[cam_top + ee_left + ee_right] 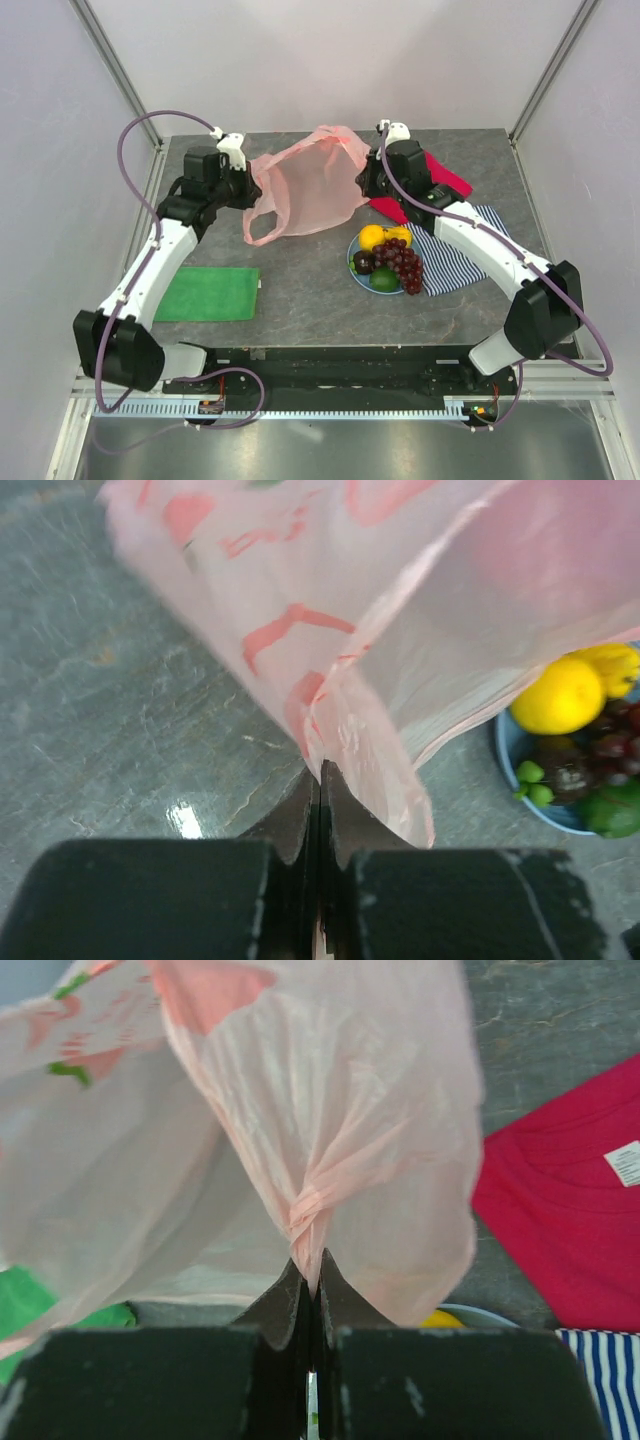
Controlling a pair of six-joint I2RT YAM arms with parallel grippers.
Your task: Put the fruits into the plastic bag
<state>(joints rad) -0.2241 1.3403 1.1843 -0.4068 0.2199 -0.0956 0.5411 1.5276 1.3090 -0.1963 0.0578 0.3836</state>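
Observation:
The pink plastic bag (305,190) hangs stretched between my two grippers above the table's back middle. My left gripper (250,185) is shut on the bag's left edge (340,730). My right gripper (362,180) is shut on a bunched part of the bag (310,1210). The fruits lie on a blue plate (353,266) right of centre: yellow citrus (372,237), dark red grape bunch (403,265), dark round fruit (363,262) and a green fruit (383,280). The left wrist view shows the citrus (558,695), the grapes (615,742) and the dark fruit (565,770).
A green cloth (208,294) lies at the front left. A red cloth (440,180) and a blue-striped cloth (455,258) lie to the right, beside the plate. The right wrist view shows the red cloth (570,1200).

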